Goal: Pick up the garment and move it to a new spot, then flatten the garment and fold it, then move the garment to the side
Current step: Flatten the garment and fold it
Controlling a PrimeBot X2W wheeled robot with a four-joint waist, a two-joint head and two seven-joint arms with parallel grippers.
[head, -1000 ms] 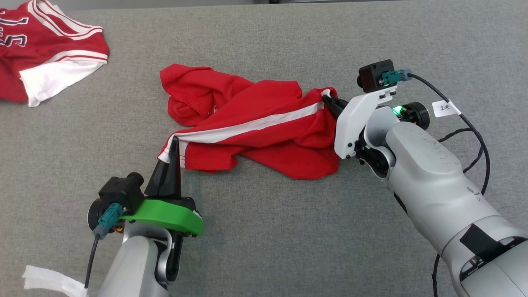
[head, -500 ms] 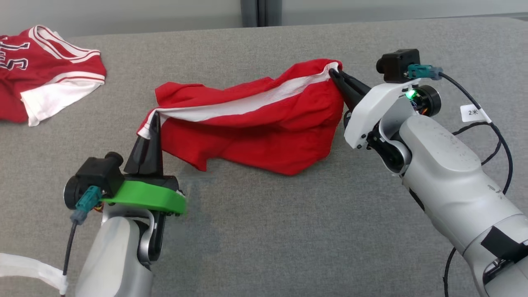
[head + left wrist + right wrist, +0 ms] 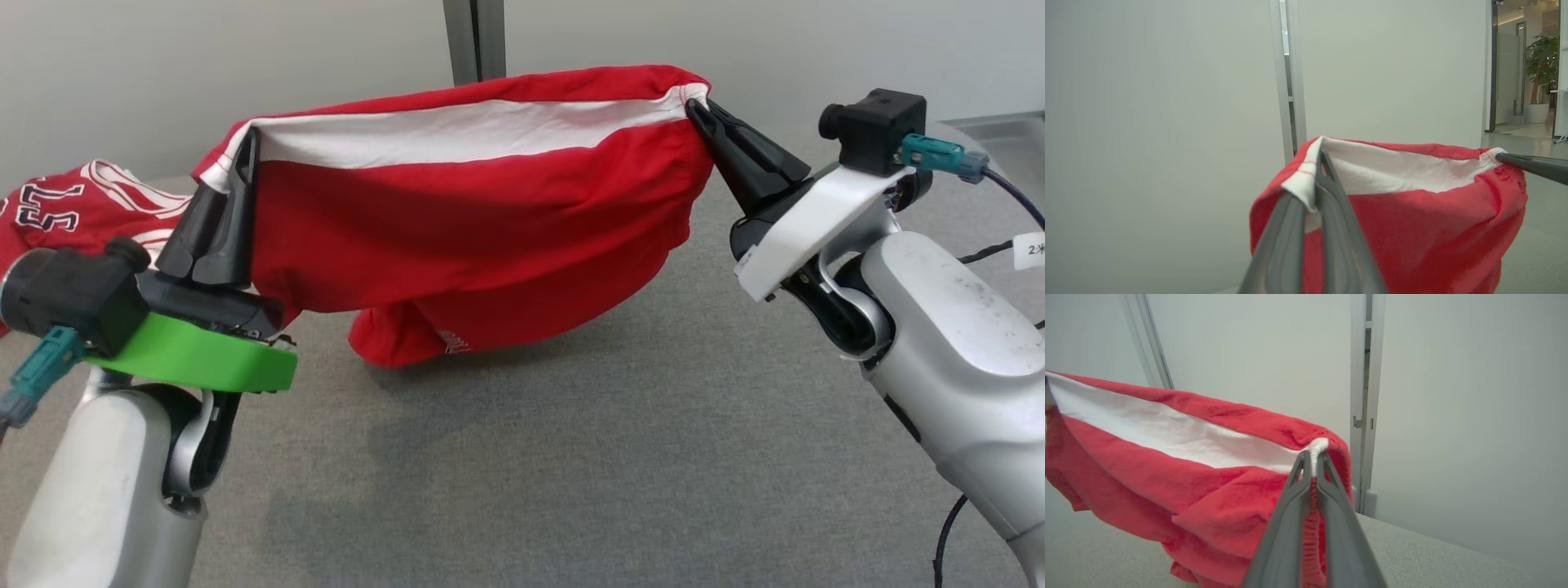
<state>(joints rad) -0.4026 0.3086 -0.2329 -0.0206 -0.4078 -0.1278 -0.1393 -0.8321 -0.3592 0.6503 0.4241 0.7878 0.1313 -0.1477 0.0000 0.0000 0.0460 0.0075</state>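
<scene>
the first step, picking up and carrying, is judged to be in hand: the red garment (image 3: 490, 229) is held up off the grey tabletop (image 3: 571, 474), stretched between the two pincers and hanging below them. whether its lowest fold, under the left half of the span, is touching the surface cannot be told. the left pincer (image 3: 248, 145) is pressed together on one end of the white band (image 3: 457, 135), and the right pincer (image 3: 700, 110) is pinched on the other end, where a stitched white hem is seen squeezed between its fingers in the right wrist view. the band is pulled nearly straight from one pincer to the other, while the red cloth beneath sags in a soft pouch. the fabric is read as a light, matt knit, probably athletic shorts, limp and prone to bunching; a small pale mark is seen on the low fold. the tabletop is covered in a coarse grey weave. a red jersey (image 3: 73, 212) with white trim and dark numerals is seen beyond the left pincer, on its outer side. next, the garment would need to be carried level to a bare patch and lowered with the band taut, so that it is laid flat rather than heaped.
</scene>
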